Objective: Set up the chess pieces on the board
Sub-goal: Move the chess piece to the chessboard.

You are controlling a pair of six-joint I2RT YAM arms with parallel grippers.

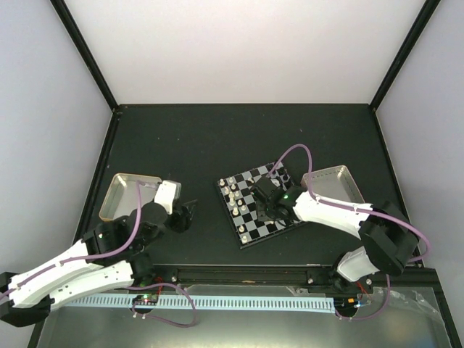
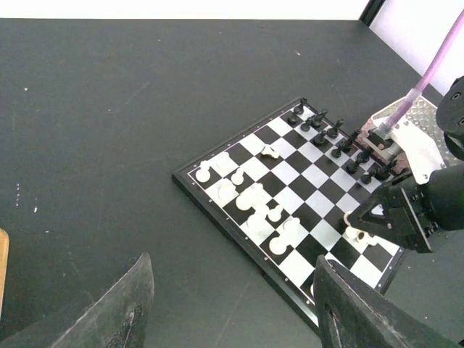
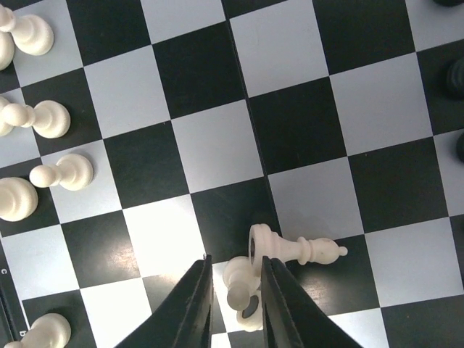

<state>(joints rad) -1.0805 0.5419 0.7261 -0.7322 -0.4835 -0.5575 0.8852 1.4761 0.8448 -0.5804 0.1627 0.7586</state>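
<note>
Board (image 3: pixel 297 123) rim reads C; right claw (image 3: pixel 235 262) pinches piece (image 3: pixel 237 281).

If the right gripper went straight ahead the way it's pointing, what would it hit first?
The small white chess piece between the right gripper's fingertips, then the board beneath. A toppled white piece lies just beside that line; depth is hard to judge.
</note>
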